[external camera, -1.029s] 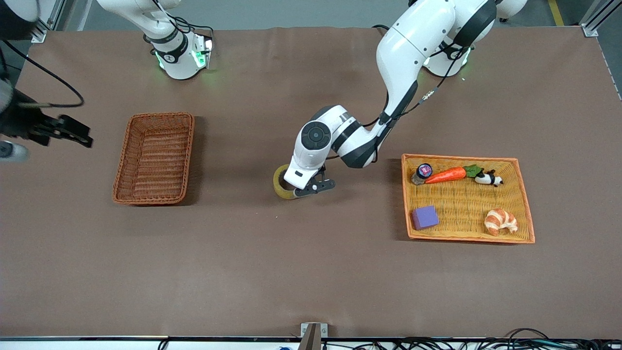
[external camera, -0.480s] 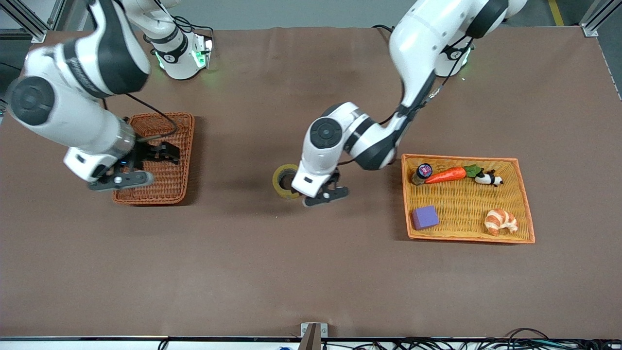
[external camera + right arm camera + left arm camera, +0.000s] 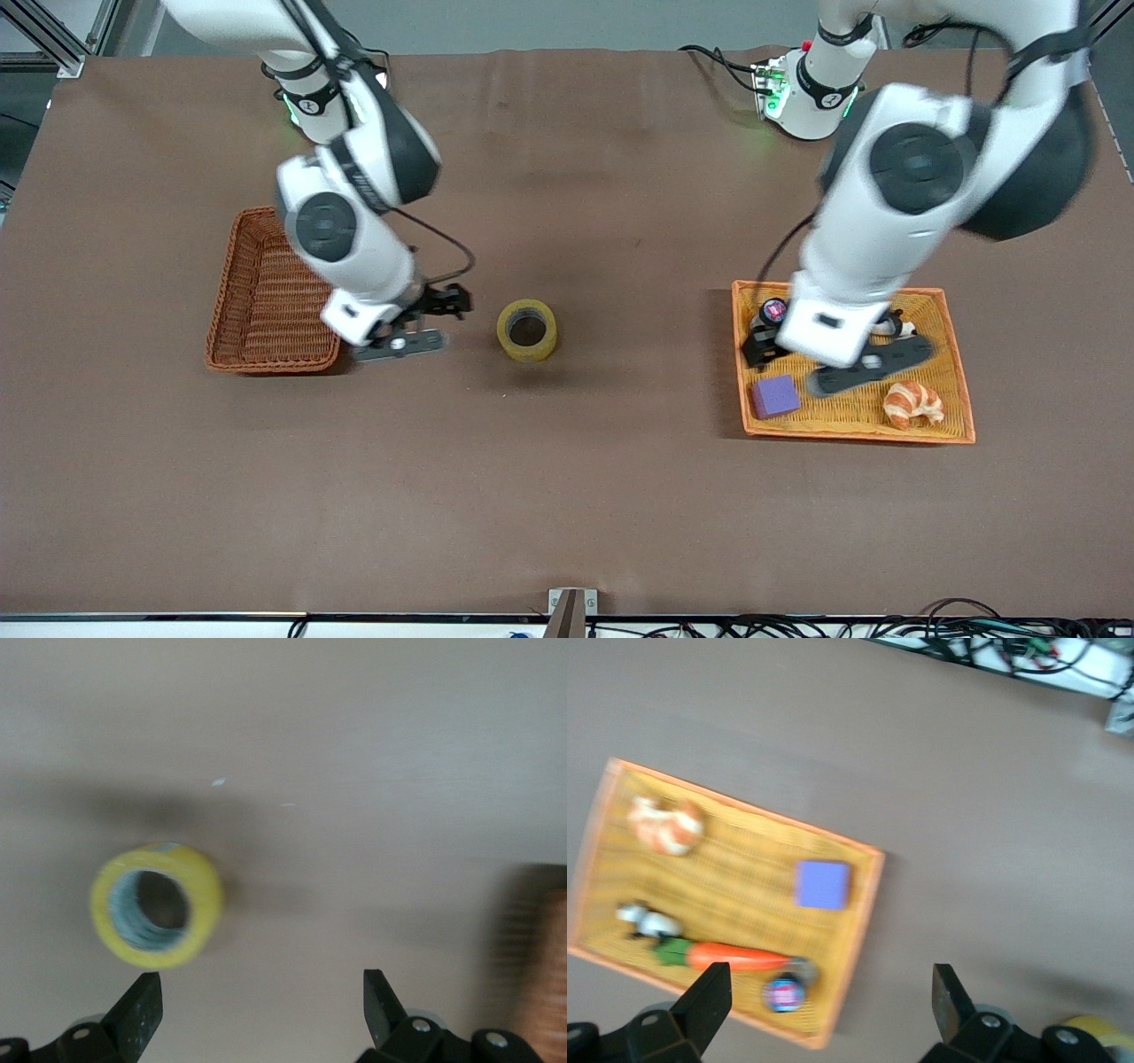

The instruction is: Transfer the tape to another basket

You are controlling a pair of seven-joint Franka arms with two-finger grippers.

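The tape (image 3: 527, 330), a yellowish ring with a grey core, lies alone on the brown table mid-way between the two baskets, its hole facing up. It also shows in the right wrist view (image 3: 158, 906) and at the edge of the left wrist view (image 3: 1099, 1029). The dark reddish-brown wicker basket (image 3: 257, 297) is empty at the right arm's end; its edge shows in the right wrist view (image 3: 542, 966). My right gripper (image 3: 425, 322) (image 3: 261, 1005) is open and empty, well above the table between basket and tape. My left gripper (image 3: 815, 356) (image 3: 830, 1001) is open and empty over the yellow-orange tray.
The yellow-orange woven tray (image 3: 961, 432) (image 3: 864, 904) at the left arm's end holds a croissant (image 3: 912, 403), a purple block (image 3: 775, 396), a pink-capped small jar (image 3: 772, 312), a carrot (image 3: 735, 955) and a panda toy (image 3: 647, 921).
My left gripper let go of the tape and swung away to over the yellow tray. My right arm swept in from the table's end, past the basket, to beside the tape.
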